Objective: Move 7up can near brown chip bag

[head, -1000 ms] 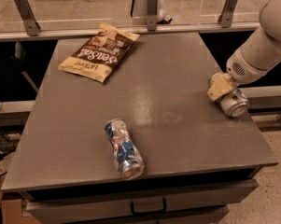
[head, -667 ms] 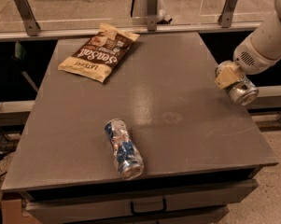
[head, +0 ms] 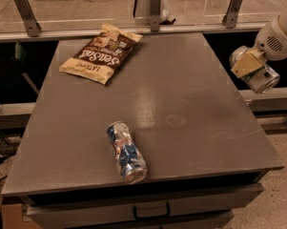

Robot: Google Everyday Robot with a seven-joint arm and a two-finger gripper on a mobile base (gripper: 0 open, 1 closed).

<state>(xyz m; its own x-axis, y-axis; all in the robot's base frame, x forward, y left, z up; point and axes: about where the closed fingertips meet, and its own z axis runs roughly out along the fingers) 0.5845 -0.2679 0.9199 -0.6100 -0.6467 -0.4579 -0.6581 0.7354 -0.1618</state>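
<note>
The 7up can (head: 258, 73), clamped between the fingers of the gripper (head: 251, 67), has risen off the table (head: 190, 109) and hangs past its right edge, lifted but well apart from the bag (head: 101, 53) near the far-left corner.

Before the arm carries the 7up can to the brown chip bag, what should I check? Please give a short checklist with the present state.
1. Tool holds the 7up can: ok, can is clamped in the air at the table's right side.
2. Brown chip bag found: ok, lying flat at the far left of the table.
3. Free spot beside the bag: ok, bare surface to its right.
4. Crushed can out of the path: ok, it lies near the front edge.
5. Grip firmness: cannot tell.
</note>
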